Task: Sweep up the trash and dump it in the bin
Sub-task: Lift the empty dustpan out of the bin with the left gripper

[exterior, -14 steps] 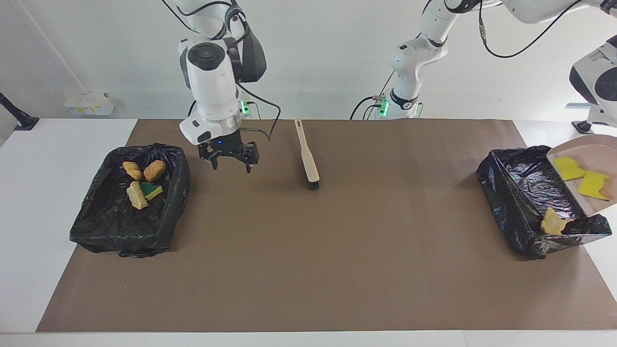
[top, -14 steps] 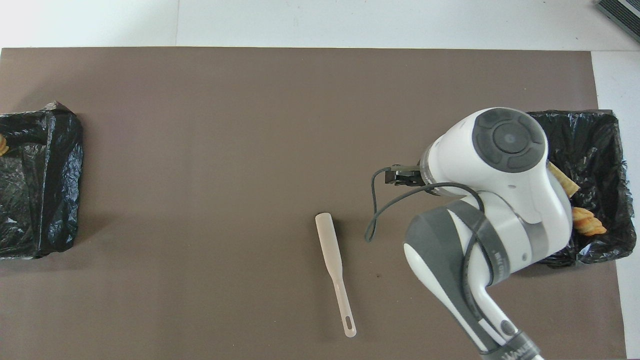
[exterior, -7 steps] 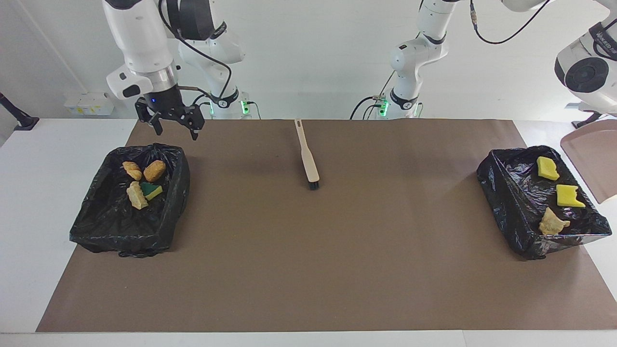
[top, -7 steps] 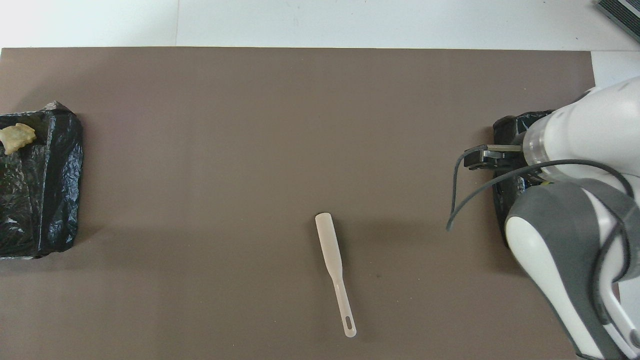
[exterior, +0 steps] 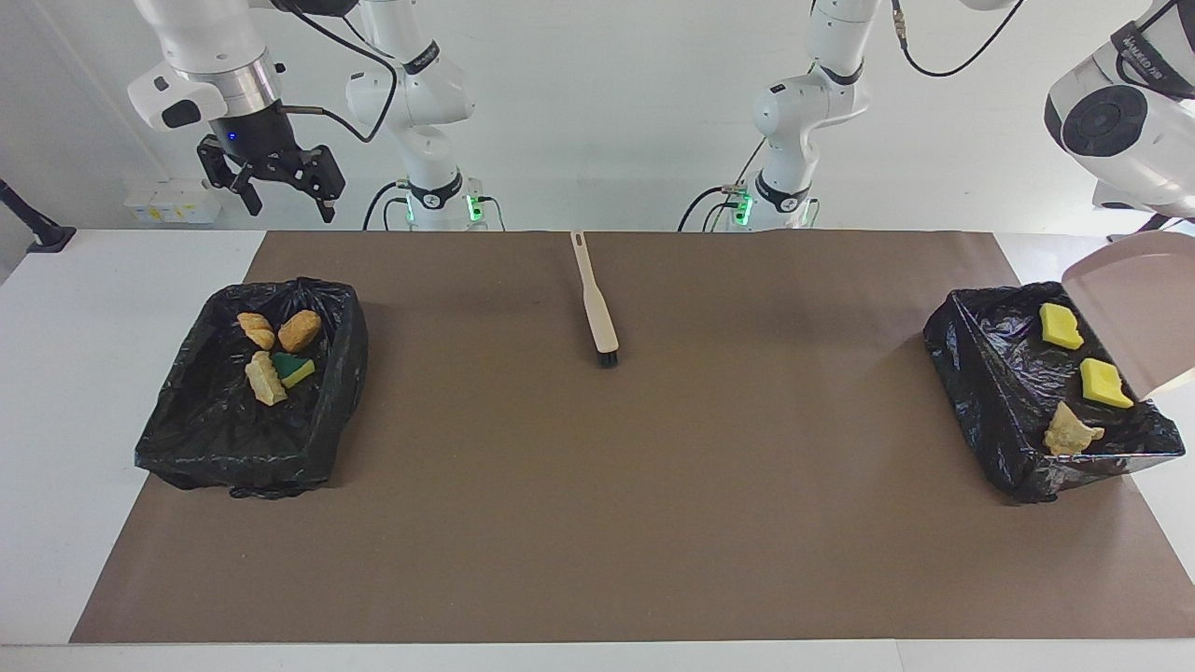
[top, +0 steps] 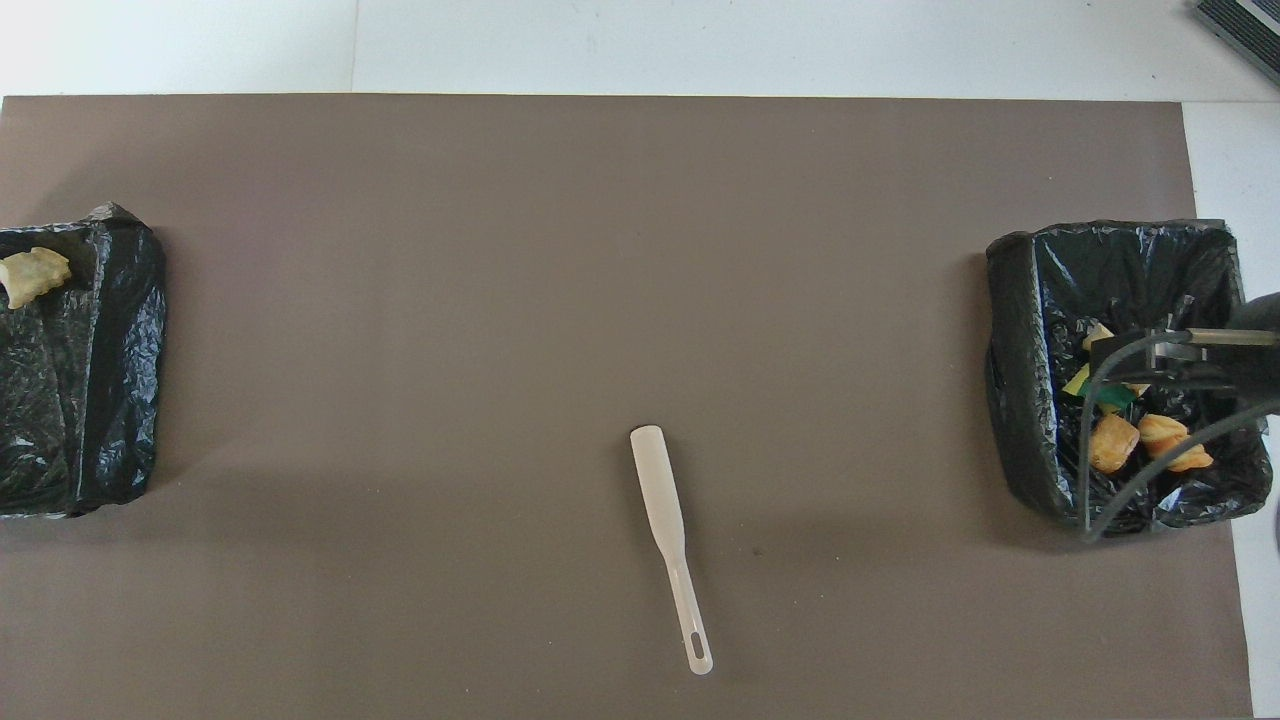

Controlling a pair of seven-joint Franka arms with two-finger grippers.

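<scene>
- The right gripper (exterior: 274,187), jaws spread, now hangs high, near the robots' edge of the table, no longer low beside the bin (exterior: 252,392) at the right arm's end.
- The two yellow sponge pieces (exterior: 1083,355) have left the dustpan (exterior: 1134,308) and lie in the other bin (exterior: 971,373).
- The dustpan is tipped steeper.

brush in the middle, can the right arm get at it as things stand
Probably yes. The right gripper is open, empty and raised near its own bin, and the brush lies alone on bare mat with nothing around it.
</scene>
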